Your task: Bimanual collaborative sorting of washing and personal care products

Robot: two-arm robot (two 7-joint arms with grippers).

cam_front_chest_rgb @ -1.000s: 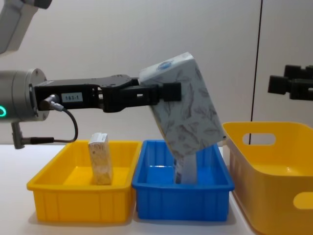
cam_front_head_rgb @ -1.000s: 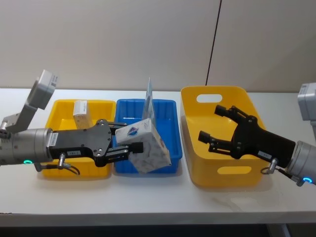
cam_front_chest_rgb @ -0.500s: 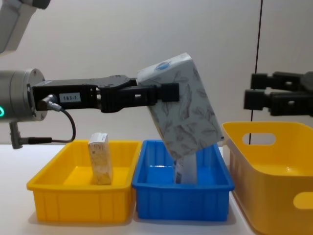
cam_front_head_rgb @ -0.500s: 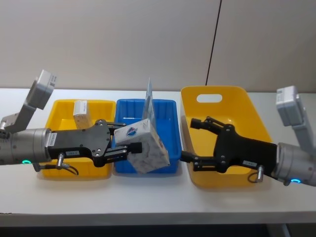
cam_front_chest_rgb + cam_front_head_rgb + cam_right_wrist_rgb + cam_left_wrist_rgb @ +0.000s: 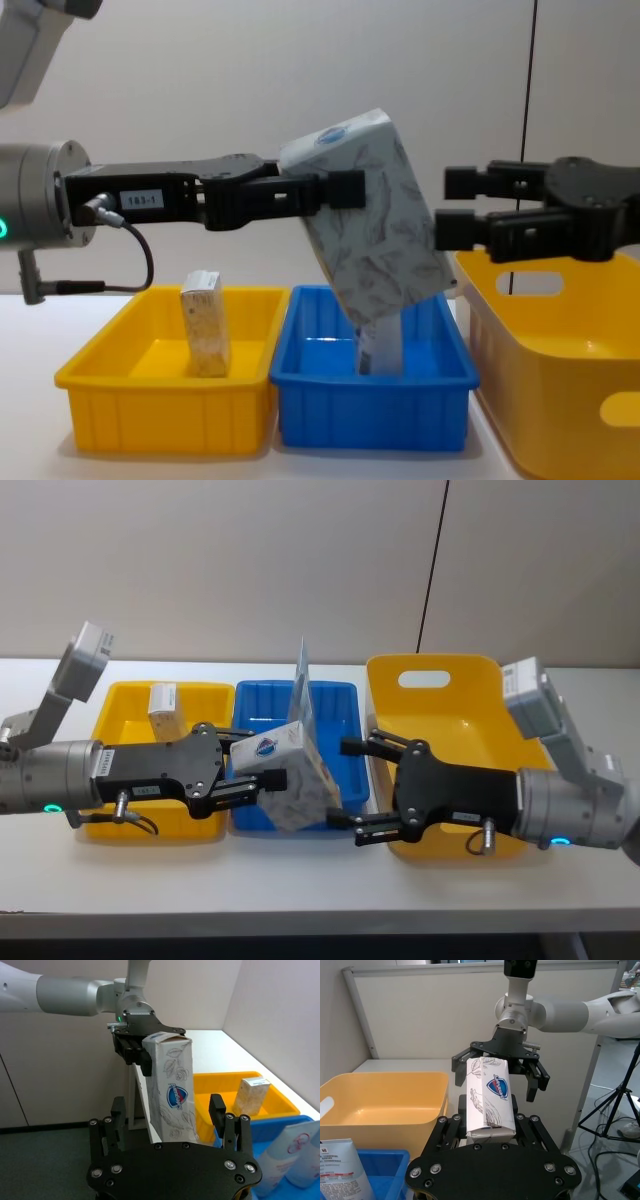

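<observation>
Left gripper (image 5: pixel 262 761): clamped on tilted pack (image 5: pixel 295 785), above blue bin (image 5: pixel 345 688).
Right gripper (image 5: pixel 348 785): fingers spread, just beside pack.
Around: box (image 5: pixel 163 708) in yellow bin (image 5: pixel 120 688).
Hidden: pouch (image 5: pixel 301 685) base, behind pack.

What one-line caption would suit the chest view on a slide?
Left gripper holds the marbled pack tilted above the blue bin, with the open right gripper close beside it.
</observation>
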